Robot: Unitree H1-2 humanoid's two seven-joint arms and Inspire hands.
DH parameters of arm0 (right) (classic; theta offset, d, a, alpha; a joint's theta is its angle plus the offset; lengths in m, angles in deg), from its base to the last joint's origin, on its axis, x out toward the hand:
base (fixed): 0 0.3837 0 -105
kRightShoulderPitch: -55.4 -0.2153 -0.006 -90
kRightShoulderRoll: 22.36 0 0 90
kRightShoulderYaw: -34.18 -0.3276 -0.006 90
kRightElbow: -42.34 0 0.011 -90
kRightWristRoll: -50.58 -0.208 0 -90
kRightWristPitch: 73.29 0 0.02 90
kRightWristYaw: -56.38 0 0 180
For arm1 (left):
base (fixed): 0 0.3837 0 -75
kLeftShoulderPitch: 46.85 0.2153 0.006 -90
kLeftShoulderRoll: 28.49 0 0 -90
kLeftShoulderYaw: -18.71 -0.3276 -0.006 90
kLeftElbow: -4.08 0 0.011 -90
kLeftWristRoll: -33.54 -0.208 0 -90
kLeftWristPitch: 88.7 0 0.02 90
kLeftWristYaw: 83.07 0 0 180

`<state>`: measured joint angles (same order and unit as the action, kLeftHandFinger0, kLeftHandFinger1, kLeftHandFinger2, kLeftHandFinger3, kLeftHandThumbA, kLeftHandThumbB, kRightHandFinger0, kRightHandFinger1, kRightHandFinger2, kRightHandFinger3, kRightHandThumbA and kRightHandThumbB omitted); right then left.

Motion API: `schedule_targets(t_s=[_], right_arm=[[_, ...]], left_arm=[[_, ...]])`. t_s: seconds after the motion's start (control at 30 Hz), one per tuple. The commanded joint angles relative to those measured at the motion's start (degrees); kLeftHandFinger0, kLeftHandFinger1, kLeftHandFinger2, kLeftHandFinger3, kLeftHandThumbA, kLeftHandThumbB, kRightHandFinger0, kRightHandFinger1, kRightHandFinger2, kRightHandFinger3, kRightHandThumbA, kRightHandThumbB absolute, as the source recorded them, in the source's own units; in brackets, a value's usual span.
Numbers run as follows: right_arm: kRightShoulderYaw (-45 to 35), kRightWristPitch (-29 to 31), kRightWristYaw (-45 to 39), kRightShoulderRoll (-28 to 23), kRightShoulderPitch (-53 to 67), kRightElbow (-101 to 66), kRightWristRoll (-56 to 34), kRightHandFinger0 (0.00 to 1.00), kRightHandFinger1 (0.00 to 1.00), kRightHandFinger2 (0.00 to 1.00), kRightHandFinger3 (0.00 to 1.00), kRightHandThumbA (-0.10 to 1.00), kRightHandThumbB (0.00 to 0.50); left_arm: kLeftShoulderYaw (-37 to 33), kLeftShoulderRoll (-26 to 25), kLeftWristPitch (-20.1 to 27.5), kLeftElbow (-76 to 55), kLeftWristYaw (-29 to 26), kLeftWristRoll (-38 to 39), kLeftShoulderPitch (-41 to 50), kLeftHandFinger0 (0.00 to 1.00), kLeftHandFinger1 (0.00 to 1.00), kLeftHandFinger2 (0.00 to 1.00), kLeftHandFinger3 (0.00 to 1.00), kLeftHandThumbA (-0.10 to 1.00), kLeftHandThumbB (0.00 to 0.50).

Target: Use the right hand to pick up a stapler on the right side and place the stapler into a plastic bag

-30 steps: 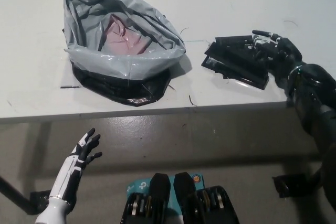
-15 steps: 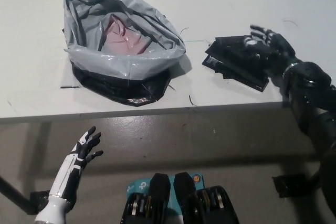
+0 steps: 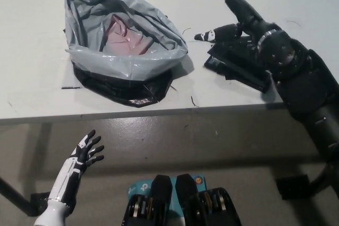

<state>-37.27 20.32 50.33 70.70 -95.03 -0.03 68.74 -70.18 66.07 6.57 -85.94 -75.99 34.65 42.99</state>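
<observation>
Head view. The black right hand (image 3: pixel 248 24) is poised over the flat black stapler (image 3: pixel 234 67), which lies on the white table top (image 3: pixel 42 93) at the right, near the front edge and well apart from the bag. The hand is released: its fingers are splayed and closed on nothing, and whether the palm touches the stapler cannot be told. The step in hand is judged to be the reach before the grasp. The next move calls for lowering and closing the fingers around the stapler's body, then carrying it left to the crumpled grey plastic bag (image 3: pixel 127 62), whose mouth gapes upward with something pink (image 3: pixel 124 33) inside. The white left hand (image 3: pixel 85 154) rests below the table edge, fingers apart, holding nothing. No writing is legible on stapler or bag.
</observation>
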Motion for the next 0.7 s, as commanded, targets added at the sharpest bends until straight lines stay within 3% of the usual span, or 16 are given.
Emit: schedule_targets(t_s=[0.0, 0.13, 0.67], right_arm=[[1.89, -0.8, 1.61, -1.21, -3.24, 0.75, 4.92, 1.0, 1.0, 1.0, 1.0, 0.95, 0.5], [2.71, 0.72, 1.92, -1.5, -3.91, 7.17, 5.16, 1.0, 1.0, 1.0, 1.0, 0.99, 0.5], [2.94, 1.52, 4.45, -2.41, -5.27, 20.94, 6.69, 1.0, 1.0, 1.0, 1.0, 0.95, 0.492]], left_arm=[[0.38, -1.03, 1.49, -1.73, 0.09, -0.39, 0.4, 0.87, 0.9, 1.0, 1.0, 1.0, 0.177], [0.26, -1.33, 1.22, -1.58, 0.22, -0.6, -0.19, 0.86, 0.89, 1.0, 1.0, 1.0, 0.192], [0.11, -1.27, 1.22, -1.83, -0.09, -1.01, 0.46, 0.88, 0.87, 0.98, 1.0, 1.0, 0.216]])
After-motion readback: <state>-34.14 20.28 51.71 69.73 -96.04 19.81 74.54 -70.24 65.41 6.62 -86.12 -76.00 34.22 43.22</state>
